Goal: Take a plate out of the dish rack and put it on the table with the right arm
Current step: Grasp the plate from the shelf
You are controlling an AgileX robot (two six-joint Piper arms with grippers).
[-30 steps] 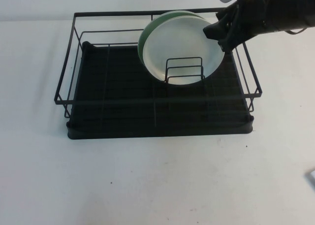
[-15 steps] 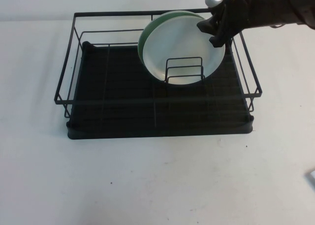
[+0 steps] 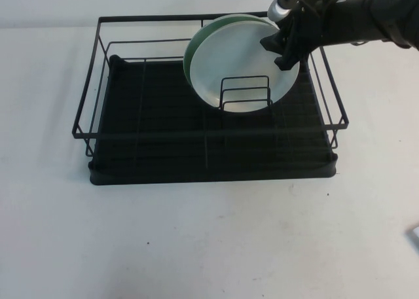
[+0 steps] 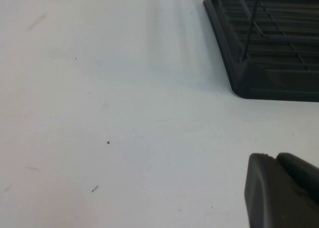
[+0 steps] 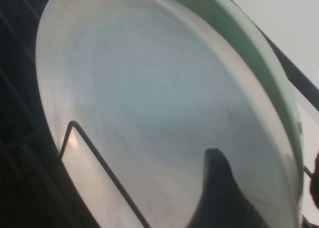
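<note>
The plate point(image 3: 239, 63) looks smooth and glossy like glazed ceramic, the dish rack point(image 3: 209, 125) is thin black matt wire over a ribbed matt plastic-looking tray, the bench point(image 3: 209, 246) is smooth matt white, and the right end effector point(image 3: 283, 49) is matt black.

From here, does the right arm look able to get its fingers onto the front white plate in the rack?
Probably yes. The right gripper is already at the plate's upper right rim, one finger in front of its face, nothing between. The greener plate sits close behind. The left gripper stays over the table.
</note>
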